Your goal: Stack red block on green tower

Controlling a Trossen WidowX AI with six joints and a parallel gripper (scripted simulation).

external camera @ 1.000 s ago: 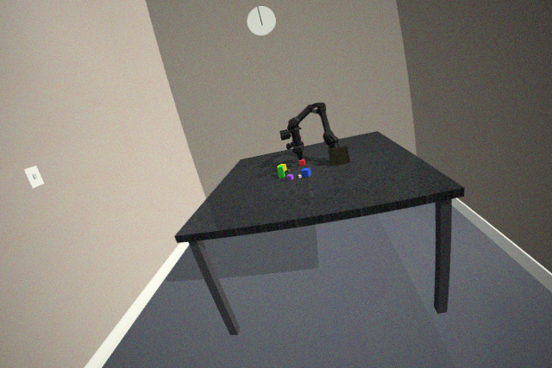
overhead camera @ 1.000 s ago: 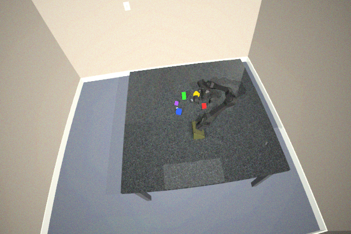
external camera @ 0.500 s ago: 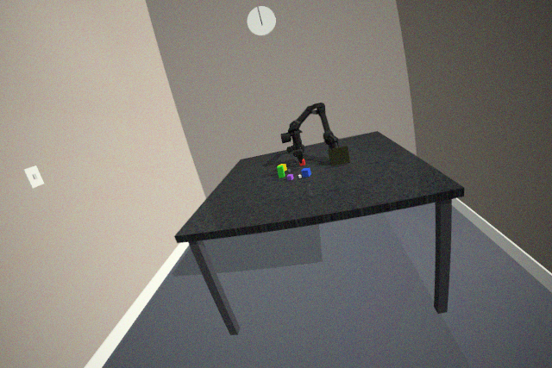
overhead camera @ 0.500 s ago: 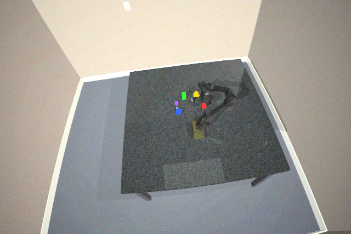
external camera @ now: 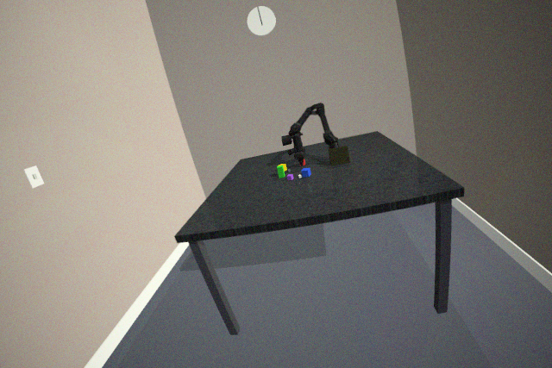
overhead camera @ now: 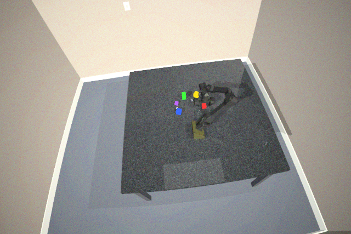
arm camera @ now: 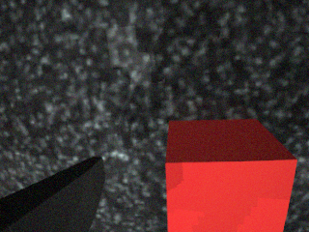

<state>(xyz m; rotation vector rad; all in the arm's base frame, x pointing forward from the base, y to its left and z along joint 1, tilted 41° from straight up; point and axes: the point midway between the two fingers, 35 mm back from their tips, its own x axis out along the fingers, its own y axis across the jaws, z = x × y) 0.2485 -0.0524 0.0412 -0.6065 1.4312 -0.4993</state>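
Observation:
The red block [overhead camera: 204, 106] [external camera: 304, 162] [arm camera: 227, 193] stands on the dark table, partly hidden by the gripper in the exterior view. My gripper [external camera: 302, 164] is open and empty, pointing down low beside the red block. In the wrist view one dark finger shows at the lower left, apart from the block, which fills the lower right; the other finger is not visible. The green tower [overhead camera: 184, 95] [external camera: 280, 171] stands upright, to the left of the red block in the top and exterior views.
A yellow block [overhead camera: 196, 94] [external camera: 284, 166] is close to the green tower, between it and the arm. A blue block [overhead camera: 178, 111] [external camera: 305, 172], a small purple block [overhead camera: 176, 103] [external camera: 290, 177] and a tiny white piece [external camera: 299, 176] lie nearby. An olive block [overhead camera: 198, 134] [external camera: 339, 156] is at the arm's base.

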